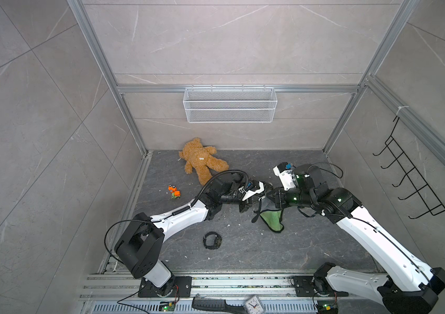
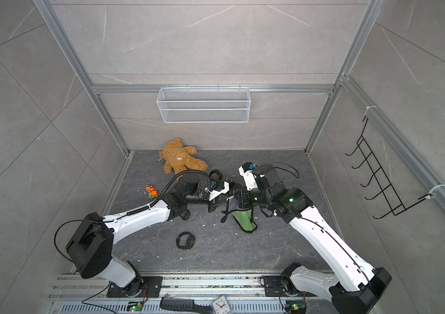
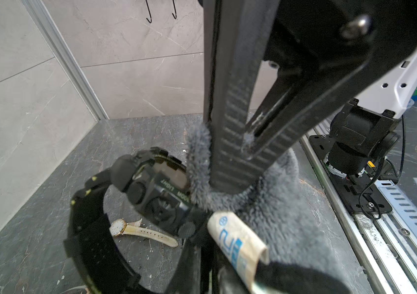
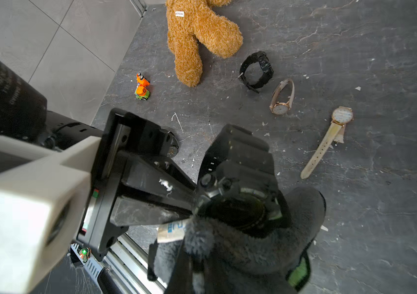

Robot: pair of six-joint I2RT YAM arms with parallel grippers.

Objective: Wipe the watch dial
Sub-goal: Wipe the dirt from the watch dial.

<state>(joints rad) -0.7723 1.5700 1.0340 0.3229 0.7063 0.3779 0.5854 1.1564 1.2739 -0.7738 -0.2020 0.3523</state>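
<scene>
The left gripper (image 4: 189, 203) clamps the black watch (image 4: 240, 203) aloft mid-table, dial facing the right gripper (image 3: 230, 178), which pinches the cloth (image 3: 278, 203) against the dial so wiping meets firm resistance.

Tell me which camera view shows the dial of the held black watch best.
The left wrist view: the black watch is large at the lower left, its dial partly exposed beside the grey cloth. The right wrist view shows the dial dark and obliquely. In both top views the grippers hide it.
</scene>
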